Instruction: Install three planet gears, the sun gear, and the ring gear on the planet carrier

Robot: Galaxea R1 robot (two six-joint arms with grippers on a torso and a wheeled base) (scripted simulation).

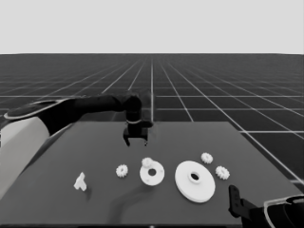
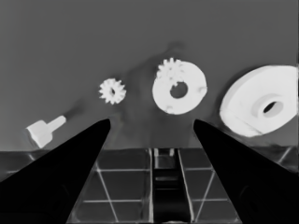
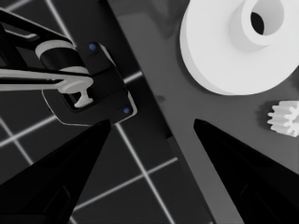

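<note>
White parts lie in a loose row along the near half of the dark table (image 1: 228,137). At the left end is a thin white piece (image 1: 80,181), then a small white toothed gear (image 1: 122,170) lying loose, then the smaller round part (image 1: 152,174), flat and holed, with one toothed gear (image 1: 147,162) already sitting on its far rim. The left gripper (image 1: 135,138) hangs above the table's middle, toward the far edge, fingers spread and empty; the loose gear lies nearer than it and slightly left, with nothing between, so this arm looks the better placed. Right of the smaller part rests the larger round part (image 1: 194,181), then two more gears (image 1: 206,157) (image 1: 222,172). The right gripper (image 3: 152,122) waits over the near right corner, open.
</note>
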